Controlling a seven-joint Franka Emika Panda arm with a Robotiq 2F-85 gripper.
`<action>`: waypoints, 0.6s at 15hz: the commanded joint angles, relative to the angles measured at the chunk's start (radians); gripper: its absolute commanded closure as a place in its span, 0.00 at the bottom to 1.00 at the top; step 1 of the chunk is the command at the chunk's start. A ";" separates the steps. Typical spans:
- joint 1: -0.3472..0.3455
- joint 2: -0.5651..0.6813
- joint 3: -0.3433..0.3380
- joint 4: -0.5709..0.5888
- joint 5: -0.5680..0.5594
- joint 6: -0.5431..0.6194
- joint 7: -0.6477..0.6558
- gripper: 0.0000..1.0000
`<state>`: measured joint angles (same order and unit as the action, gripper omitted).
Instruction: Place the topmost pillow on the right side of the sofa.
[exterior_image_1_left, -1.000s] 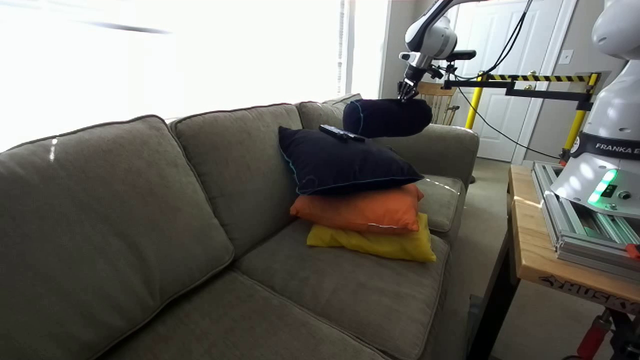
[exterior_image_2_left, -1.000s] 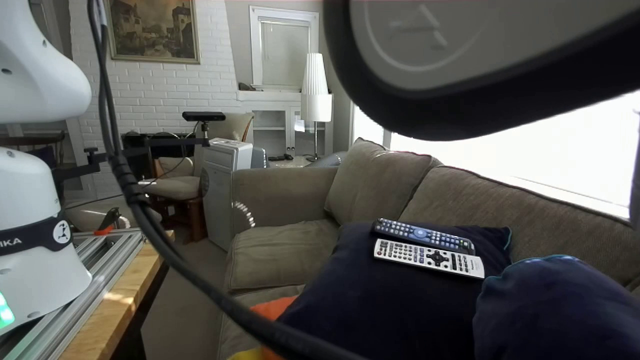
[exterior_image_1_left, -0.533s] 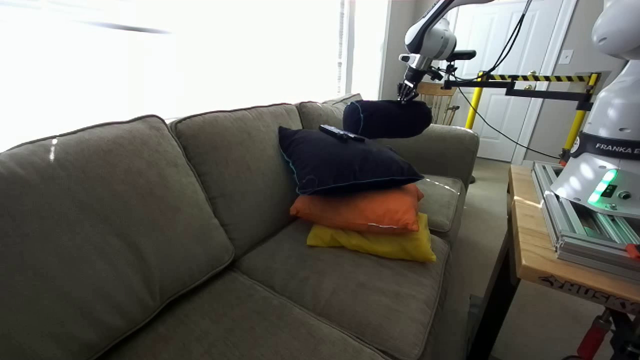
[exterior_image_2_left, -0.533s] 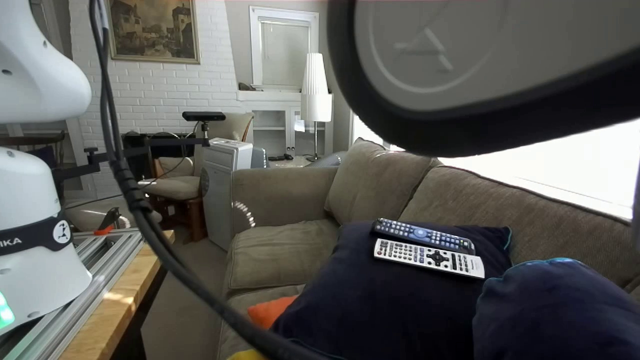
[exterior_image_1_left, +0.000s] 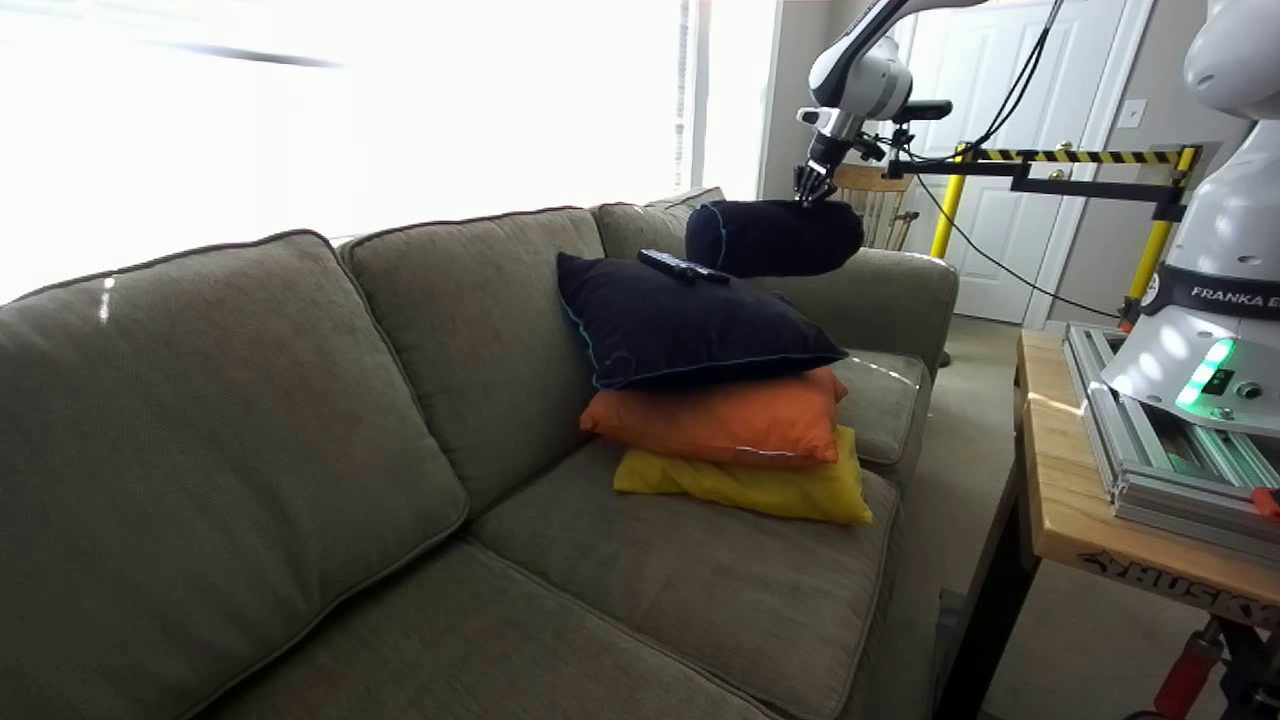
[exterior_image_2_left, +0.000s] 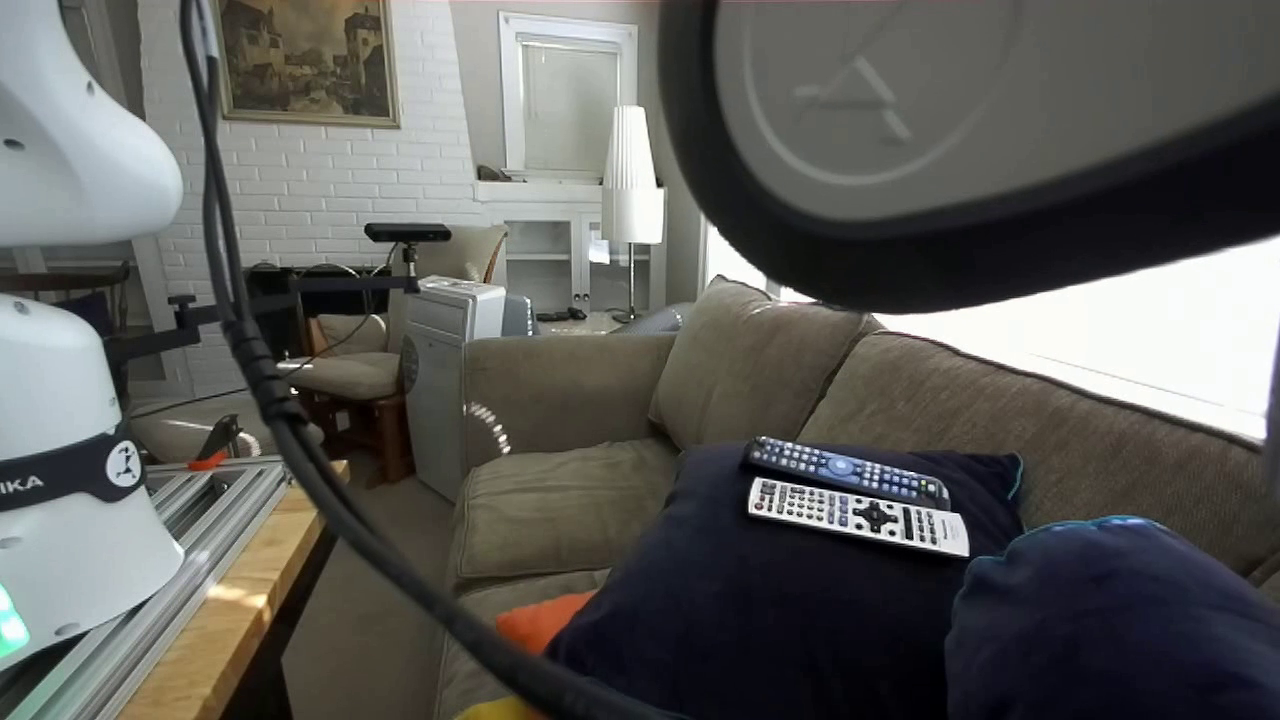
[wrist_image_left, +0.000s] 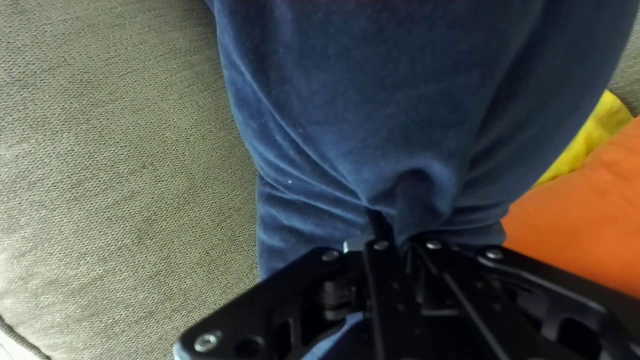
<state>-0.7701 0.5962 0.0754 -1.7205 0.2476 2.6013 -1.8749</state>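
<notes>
"Navy, that topmost pillow (exterior_image_1_left: 775, 240); where is it?"

"In the air over the sofa (exterior_image_1_left: 640, 590), a fold pinched in the gripper (wrist_image_left: 397, 230)."

"And near it?"

"The other navy pillow (exterior_image_1_left: 690, 335), carrying two remotes (exterior_image_2_left: 858, 517); below, the orange pillow (exterior_image_1_left: 715, 417), then the yellow pillow (exterior_image_1_left: 750, 487)."

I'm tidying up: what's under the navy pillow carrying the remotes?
An orange pillow, then a yellow pillow on the sofa. Their covered middles, and anything tucked between the layers, can't be seen.
</notes>
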 joint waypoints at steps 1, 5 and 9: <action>0.007 0.008 -0.009 0.041 0.019 -0.025 0.008 0.67; 0.008 0.007 -0.009 0.062 0.022 -0.024 0.021 0.40; 0.010 0.007 -0.009 0.074 0.022 -0.023 0.033 0.13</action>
<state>-0.7684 0.5959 0.0754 -1.6753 0.2486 2.6014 -1.8516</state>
